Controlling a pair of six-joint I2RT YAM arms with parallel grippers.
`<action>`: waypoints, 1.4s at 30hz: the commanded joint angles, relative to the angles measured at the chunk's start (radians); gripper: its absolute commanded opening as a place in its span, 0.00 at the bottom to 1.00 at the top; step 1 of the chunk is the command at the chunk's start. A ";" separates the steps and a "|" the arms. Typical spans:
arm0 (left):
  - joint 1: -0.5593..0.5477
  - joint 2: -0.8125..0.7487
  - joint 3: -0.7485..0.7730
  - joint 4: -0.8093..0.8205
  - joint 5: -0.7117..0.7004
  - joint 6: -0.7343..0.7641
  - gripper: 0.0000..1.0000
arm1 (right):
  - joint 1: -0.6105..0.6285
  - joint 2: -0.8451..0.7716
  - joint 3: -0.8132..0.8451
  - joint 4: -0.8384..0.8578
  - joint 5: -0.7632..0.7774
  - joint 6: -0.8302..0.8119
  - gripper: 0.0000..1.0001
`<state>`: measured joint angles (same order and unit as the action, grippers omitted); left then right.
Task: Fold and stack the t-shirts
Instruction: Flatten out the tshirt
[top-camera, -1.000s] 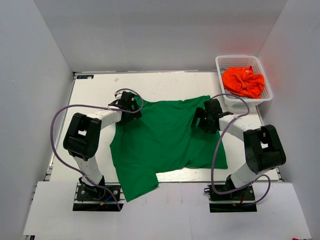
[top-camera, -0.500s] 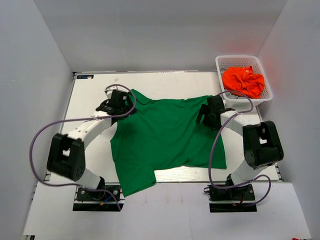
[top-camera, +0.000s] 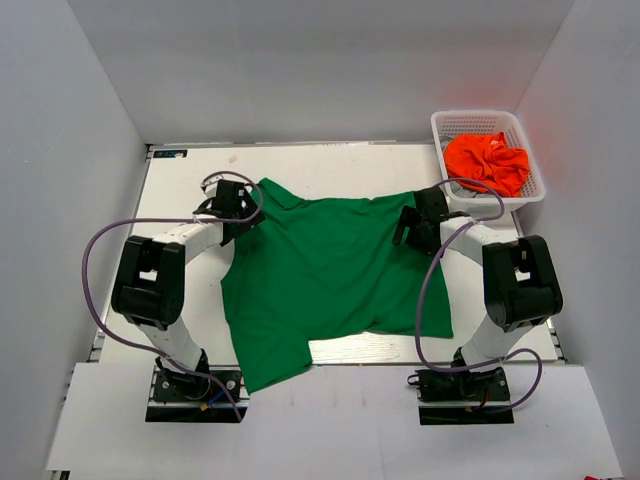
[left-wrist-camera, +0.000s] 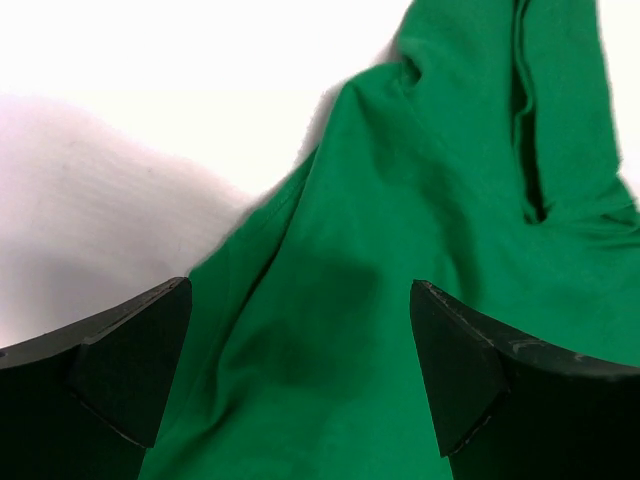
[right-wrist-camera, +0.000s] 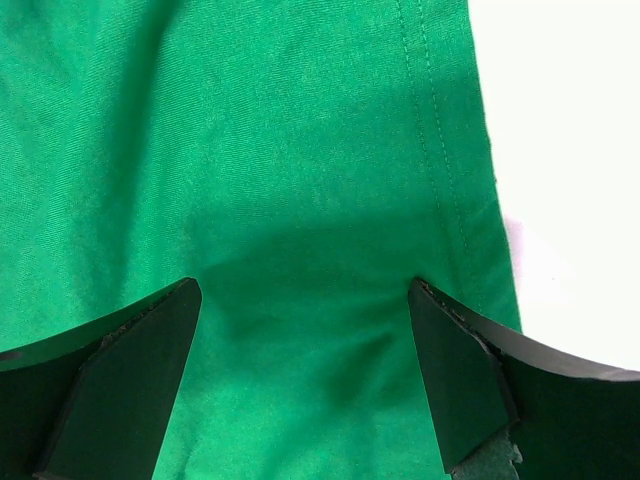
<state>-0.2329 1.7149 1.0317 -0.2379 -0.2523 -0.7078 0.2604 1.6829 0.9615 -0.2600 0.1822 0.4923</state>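
The deep green t-shirt (top-camera: 335, 270) lies spread on the white table, one sleeve hanging over the near edge. My left gripper (top-camera: 236, 200) is over its far left corner, open, with green cloth (left-wrist-camera: 420, 230) between the spread fingers (left-wrist-camera: 120, 370). My right gripper (top-camera: 418, 222) is over the far right part of the shirt, open, with flat cloth and a hem (right-wrist-camera: 300, 200) between its fingers (right-wrist-camera: 470, 380). The bright orange t-shirt (top-camera: 487, 163) lies bunched in the basket.
The white lattice basket (top-camera: 478, 121) stands at the far right corner, on the table (top-camera: 330, 165). Grey walls enclose the table on the left, back and right. Purple cables loop beside both arms.
Both grippers moved away from me toward the shirt's far corners, and the left far corner of the shirt got drawn outward. The left arm's elbow swung out and back.
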 joint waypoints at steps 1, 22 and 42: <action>0.032 -0.020 -0.025 0.159 0.086 -0.039 1.00 | -0.012 0.017 0.039 -0.005 0.029 -0.027 0.90; 0.043 0.129 -0.013 0.040 0.029 -0.123 1.00 | -0.038 0.051 0.039 -0.038 0.062 -0.017 0.90; 0.130 0.095 0.123 -0.233 -0.117 -0.159 1.00 | -0.030 -0.037 0.051 0.013 -0.024 -0.084 0.90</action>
<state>-0.0830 1.8381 1.1423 -0.3851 -0.3496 -0.9451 0.2310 1.7012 0.9813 -0.2607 0.1787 0.4301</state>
